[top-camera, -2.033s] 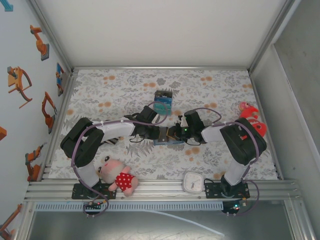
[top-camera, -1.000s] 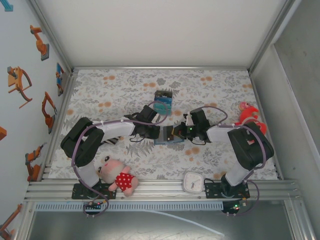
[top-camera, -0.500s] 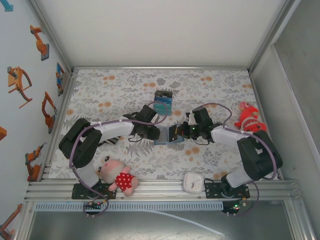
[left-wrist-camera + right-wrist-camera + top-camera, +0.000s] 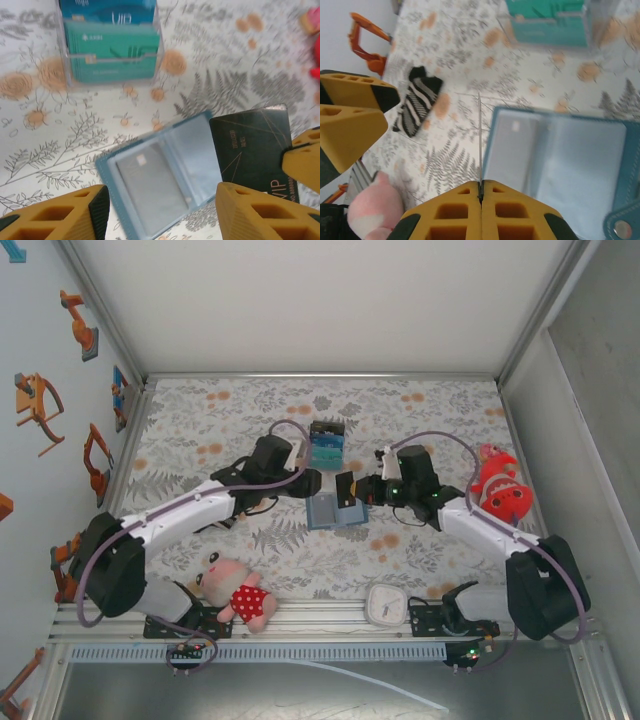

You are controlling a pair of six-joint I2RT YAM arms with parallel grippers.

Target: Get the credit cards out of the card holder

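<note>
As our right tool pinches a black credit card just over the open card holder, we should lift it fully clear, our half-open left tool empty beside the holder.

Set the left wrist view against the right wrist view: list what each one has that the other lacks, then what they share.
Left wrist view: the printed face of the black card with gold VIP lettering, a dark-blue card at the back of the clear plastic stand, and a blurred red toy.

Right wrist view: a striped black-and-white sock, a pink plush doll, and an orange wall sticker.

Both: the open steel-blue bifold wallet, teal cards in the stand, the floral tablecloth, the right claw shut on the black card, and the open left claw.
</note>
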